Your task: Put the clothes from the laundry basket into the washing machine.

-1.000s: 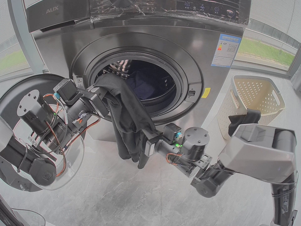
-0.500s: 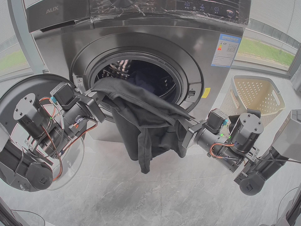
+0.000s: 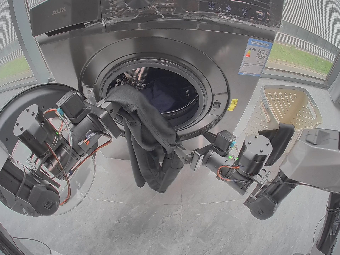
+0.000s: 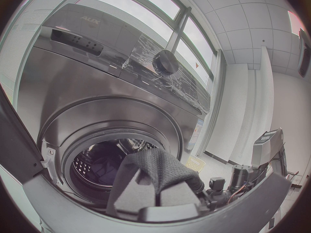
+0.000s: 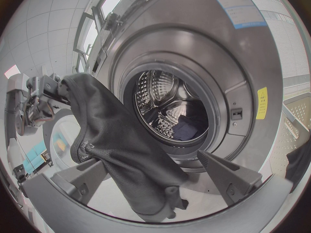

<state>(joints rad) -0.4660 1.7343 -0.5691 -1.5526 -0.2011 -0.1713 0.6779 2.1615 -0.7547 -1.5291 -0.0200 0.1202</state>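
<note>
A dark grey garment (image 3: 148,131) hangs in front of the washing machine (image 3: 219,57), just below its open drum mouth (image 3: 212,85). My left gripper (image 3: 111,105) is shut on the garment's upper end, and the cloth (image 4: 158,165) bunches over its fingers (image 4: 136,191). My right gripper (image 3: 188,139) stands open at the garment's lower right, with the cloth (image 5: 113,130) draped against one finger (image 5: 81,178). Dark blue clothes (image 5: 184,130) lie inside the drum. The beige laundry basket (image 3: 294,107) stands to the right, with a dark garment (image 3: 279,133) over its front rim.
The machine's round door (image 3: 46,89) is swung open at the left, behind my left arm. Grey tiled floor (image 3: 177,216) lies free in front of the machine. Windows run behind the machine on both sides.
Half a second ago my right gripper held the garment stretched out to the right. It has let go and moved back left, and the cloth now hangs from the left gripper.
</note>
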